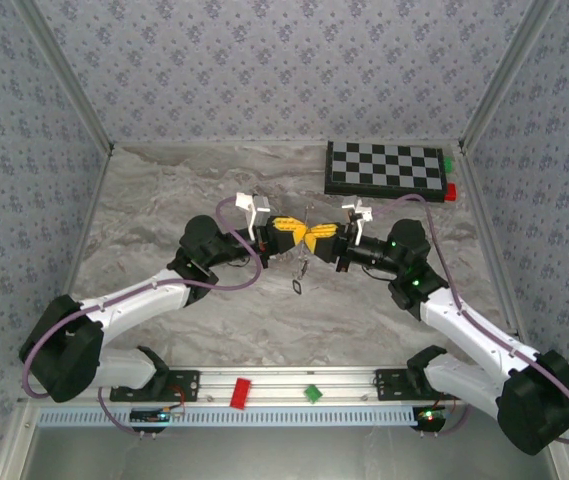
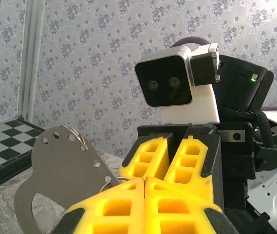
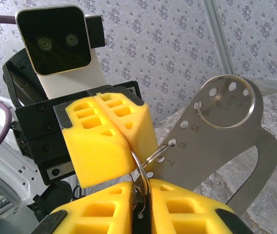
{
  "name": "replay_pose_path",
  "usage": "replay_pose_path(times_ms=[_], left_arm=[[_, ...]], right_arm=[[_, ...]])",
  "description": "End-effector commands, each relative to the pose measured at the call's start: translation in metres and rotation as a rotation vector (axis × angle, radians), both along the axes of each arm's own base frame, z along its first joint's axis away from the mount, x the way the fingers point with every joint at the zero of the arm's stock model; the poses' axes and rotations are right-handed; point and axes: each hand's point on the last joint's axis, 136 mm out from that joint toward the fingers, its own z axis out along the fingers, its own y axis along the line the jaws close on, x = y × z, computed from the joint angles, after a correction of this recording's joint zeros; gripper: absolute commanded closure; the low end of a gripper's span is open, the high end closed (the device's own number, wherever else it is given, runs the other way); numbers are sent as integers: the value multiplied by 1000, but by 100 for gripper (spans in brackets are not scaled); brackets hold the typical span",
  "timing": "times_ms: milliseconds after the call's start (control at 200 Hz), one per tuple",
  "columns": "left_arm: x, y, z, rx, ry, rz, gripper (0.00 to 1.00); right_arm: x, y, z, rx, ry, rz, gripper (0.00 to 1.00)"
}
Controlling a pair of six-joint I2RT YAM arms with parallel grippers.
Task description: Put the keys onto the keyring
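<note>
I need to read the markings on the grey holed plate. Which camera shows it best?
Right wrist: the plate faces the camera, its holes and stamped numbers readable. Left wrist shows its plain face, partly behind the left tool. Top external shows a thin hanging sliver.

The left arm (image 1: 134, 300) and the right arm (image 1: 464, 325) rise from their bases at the near corners, white upper links slanting inward to black elbows, forearms turned toward each other. The left end effector (image 1: 297, 236) and the right end effector (image 1: 314, 239) meet tip to tip, yellow fingers (image 3: 94, 141) pointing at one another. The left jaws are pressed together, pinching the keyring (image 3: 139, 168); the right jaws stand a narrow slit apart with that ring's wire running into the slit; whether they press it cannot be told.
</note>
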Motion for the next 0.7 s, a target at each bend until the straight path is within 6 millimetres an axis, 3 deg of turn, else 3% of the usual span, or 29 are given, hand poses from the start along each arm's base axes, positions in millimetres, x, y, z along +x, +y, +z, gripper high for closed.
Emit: replay_pose_path(times_ms=[0,325,430,495,695], left_arm=[[-7,2,19,-49,-49,-16,100],[-7,0,17,-42,-42,-29,100],[-7,-2,16,-36,-35,-36,100],[-7,-3,17,-35,-36,-41,100],[-8,-4,16,-34,-33,-50,100]], right_arm=[[-6,1,29,39,-112,8,85],[-7,2,31,35,-132,13,91],[-10,2,33,32,-163,15,89],[-11,2,33,26,-183,9,82],[-10,-2,33,19,-207,-19,85]])
